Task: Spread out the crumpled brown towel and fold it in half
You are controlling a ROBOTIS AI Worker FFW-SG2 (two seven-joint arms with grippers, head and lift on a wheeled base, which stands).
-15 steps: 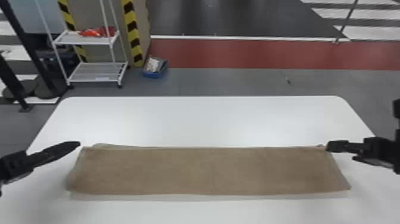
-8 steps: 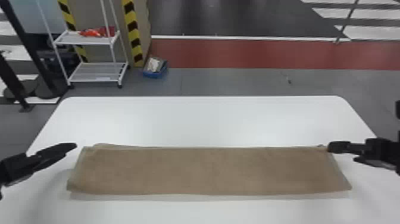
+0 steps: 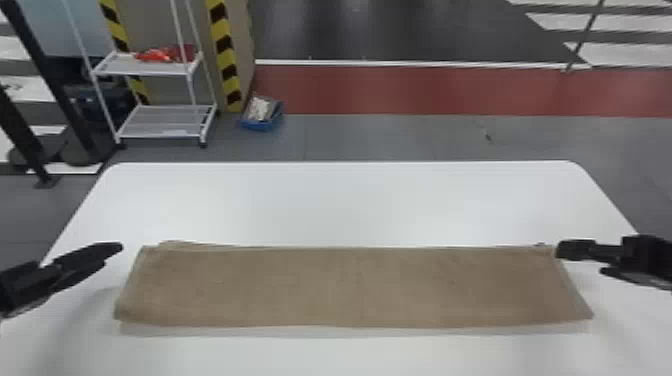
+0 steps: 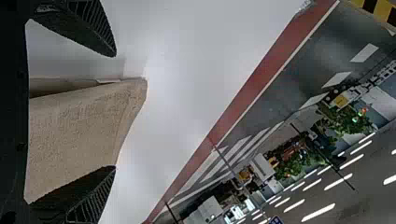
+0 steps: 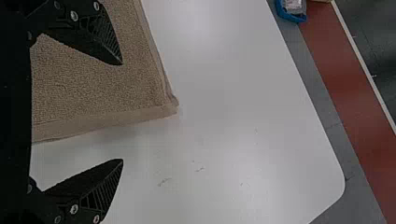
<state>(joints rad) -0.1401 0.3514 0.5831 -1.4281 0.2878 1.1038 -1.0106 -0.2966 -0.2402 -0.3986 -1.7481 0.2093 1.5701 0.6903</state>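
The brown towel (image 3: pixel 350 287) lies flat as a long, wide strip across the table, its far edge slightly uneven at the left. My left gripper (image 3: pixel 119 248) is off the towel's left end, not touching it. In the left wrist view that gripper (image 4: pixel 115 111) stands open, the towel's end (image 4: pixel 88 126) showing beyond it. My right gripper (image 3: pixel 561 250) is by the towel's far right corner. Seen from the right wrist, this gripper (image 5: pixel 122 112) is open too, with the towel's corner (image 5: pixel 159 100) past its fingertips and nothing held.
The white table (image 3: pixel 350 200) has rounded far corners, with its far edge well beyond the towel. On the floor behind are a white shelf cart (image 3: pixel 160 122) at the back left and a blue bin (image 3: pixel 262 117) beside it.
The left gripper has drawn back slightly to the left, away from the towel's end. The right one has shifted a little to the right. The towel looks nearly unchanged.
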